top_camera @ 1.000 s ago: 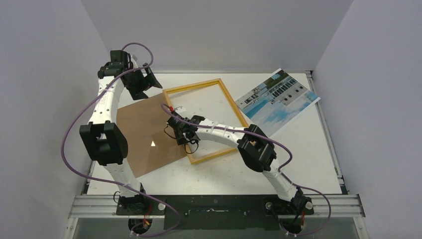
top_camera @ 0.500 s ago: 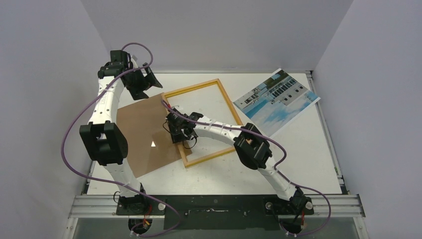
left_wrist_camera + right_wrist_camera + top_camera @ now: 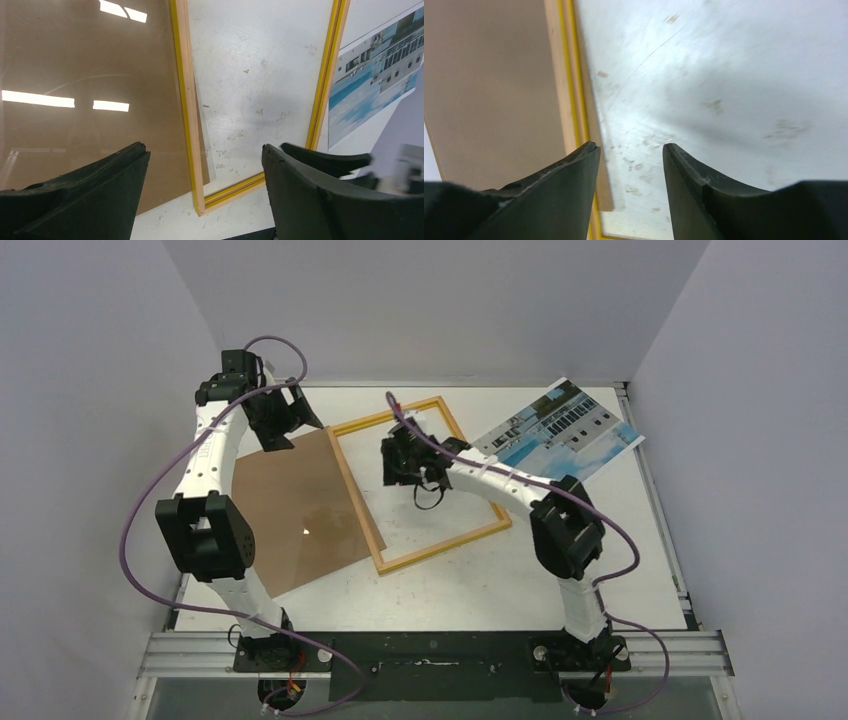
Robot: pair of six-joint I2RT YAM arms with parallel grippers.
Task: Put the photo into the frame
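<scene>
1. Frame is lying flat mid-table, skewed; bare table is showing thru its opening.
2. Photo is lying face up at far right of table, outside frame, just beside frame's far-right corner; can't tell if they're touching.
3. Brown backing board is lying left of frame, glossy, reflecting bright strips of light; frame's left rail is overlapping board's right edge, per wrist views.
4. Right hand is hovering over far part of frame's opening, w/ its arm reaching across frame from near right. Its fingers are standing apart, gripping nothing, pointing at bare table just inside left rail.
5. Left hand is hovering near board's far corner, beside frame's far-left corner. Its fingers are standing wide apart, gripping nothing, w/ a frame corner showing below between them.
</scene>
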